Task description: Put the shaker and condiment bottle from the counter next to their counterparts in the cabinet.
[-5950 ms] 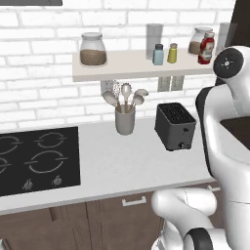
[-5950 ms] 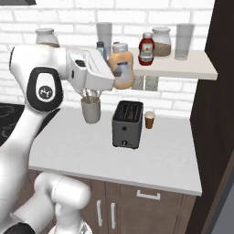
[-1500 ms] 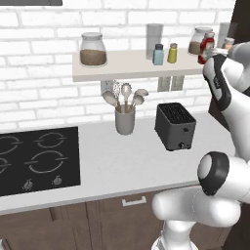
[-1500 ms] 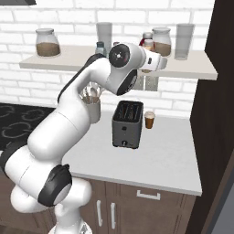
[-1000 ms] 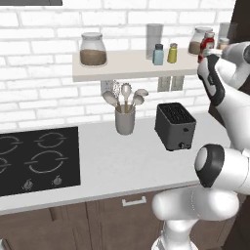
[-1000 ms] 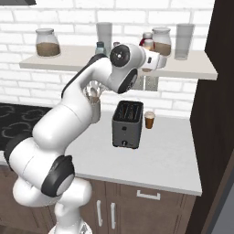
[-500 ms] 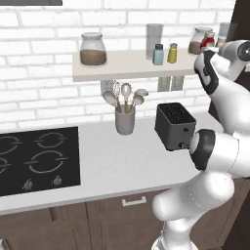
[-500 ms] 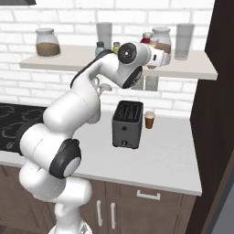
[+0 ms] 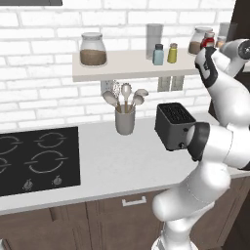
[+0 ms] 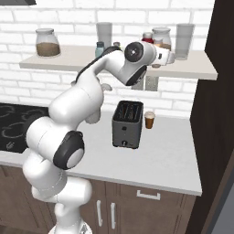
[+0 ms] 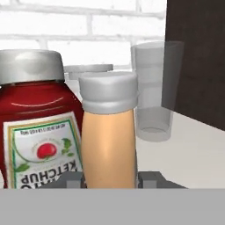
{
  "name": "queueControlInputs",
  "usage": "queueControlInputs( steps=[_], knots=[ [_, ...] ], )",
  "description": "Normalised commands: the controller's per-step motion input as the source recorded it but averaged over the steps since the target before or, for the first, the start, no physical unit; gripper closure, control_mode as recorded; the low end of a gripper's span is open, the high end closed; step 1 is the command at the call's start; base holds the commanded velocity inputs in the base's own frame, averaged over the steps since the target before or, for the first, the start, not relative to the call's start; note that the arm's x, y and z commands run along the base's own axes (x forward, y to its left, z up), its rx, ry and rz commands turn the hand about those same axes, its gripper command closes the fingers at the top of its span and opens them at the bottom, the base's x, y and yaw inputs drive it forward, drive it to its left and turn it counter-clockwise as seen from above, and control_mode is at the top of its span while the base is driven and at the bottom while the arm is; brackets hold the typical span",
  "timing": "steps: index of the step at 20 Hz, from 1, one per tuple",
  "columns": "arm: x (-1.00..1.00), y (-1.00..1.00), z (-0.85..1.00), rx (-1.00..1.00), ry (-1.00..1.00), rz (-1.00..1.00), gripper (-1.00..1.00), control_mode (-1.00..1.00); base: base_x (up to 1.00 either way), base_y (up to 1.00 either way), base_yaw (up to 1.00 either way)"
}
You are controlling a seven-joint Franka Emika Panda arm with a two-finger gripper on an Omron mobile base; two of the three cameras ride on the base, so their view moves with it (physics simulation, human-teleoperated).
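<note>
In the hand view the orange-tan condiment bottle (image 11: 109, 145) with its pale cap stands upright between my two fingertips (image 11: 72, 179), and my gripper (image 11: 110, 180) is shut on it. It stands just to the right of the red ketchup bottle (image 11: 39, 132), close to touching. From the right base view my gripper (image 10: 162, 51) is up at the cream cabinet shelf (image 10: 192, 68), beside the red bottle (image 10: 147, 36). Further left on the shelf the pale blue-grey shaker (image 9: 158, 53) stands next to the yellow-green shaker (image 9: 172, 52).
A clear glass (image 11: 151, 92) and a jar lid (image 11: 88, 68) stand behind the bottles. The shelf also bears a brown-filled jar (image 9: 93, 49) and a tall glass (image 9: 154, 34). Below on the counter are a black toaster (image 10: 128, 123), a small cup (image 10: 149, 119) and a utensil holder (image 9: 125, 119).
The hand has moved to the shelf by the red bottle with the condiment bottle in it, while the arm's elbow and upper links have swung round.
</note>
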Motion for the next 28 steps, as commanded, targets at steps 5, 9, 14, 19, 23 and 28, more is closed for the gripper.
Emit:
queueControlInputs(
  steps=[5, 9, 14, 19, 23, 28],
  knots=[
    [0.01, 0.06, -0.26, -0.04, 0.04, 0.0, -1.0, -1.0, 0.0, 0.0, 0.0],
    [-0.03, -0.07, 0.0, 0.0, 0.01, 0.0, -1.0, -1.0, 0.0, 0.0, 0.0],
    [-0.38, -0.22, 0.0, 0.01, 0.0, 0.0, -1.0, -1.0, 0.0, 0.0, 0.0],
    [-0.78, -0.17, 0.01, 0.02, 0.0, 0.0, -1.0, -1.0, 0.0, 0.0, 0.0],
    [-0.99, 0.0, 0.02, 0.01, 0.0, 0.0, -1.0, -1.0, 0.0, 0.0, 0.0],
    [-1.0, 0.01, 0.06, 0.01, 0.0, 0.0, -1.0, -1.0, 0.0, 0.0, 0.0]
  ],
)
